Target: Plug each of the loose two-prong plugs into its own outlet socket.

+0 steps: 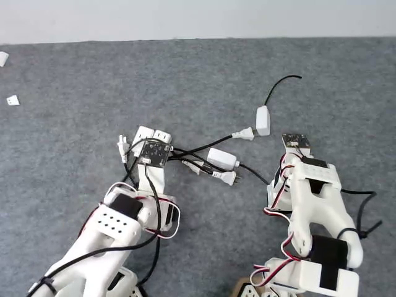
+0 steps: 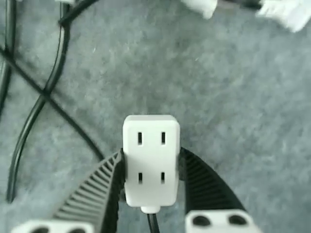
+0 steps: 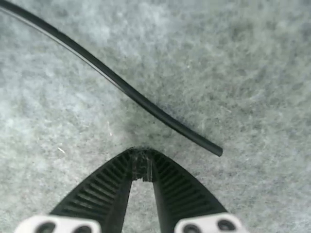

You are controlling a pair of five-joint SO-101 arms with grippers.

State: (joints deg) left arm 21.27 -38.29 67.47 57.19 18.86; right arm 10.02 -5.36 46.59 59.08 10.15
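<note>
Outlet block (image 1: 162, 135), loose plugs (image 1: 246, 133), grey carpet (image 1: 185, 80)

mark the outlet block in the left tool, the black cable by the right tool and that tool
outlet block (image 2: 151, 160), left wrist view, middle of its white face
black cable (image 3: 146, 105), right wrist view, midway along its sheath
right tool (image 3: 142, 170), right wrist view, where its closed tips meet

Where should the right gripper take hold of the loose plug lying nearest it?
Take the plug by its white body, behind the prongs, coming down from above and closing across its width. It lies flat on the carpet, prongs toward the right arm, cord trailing away, so the body looks the freest part.
</note>
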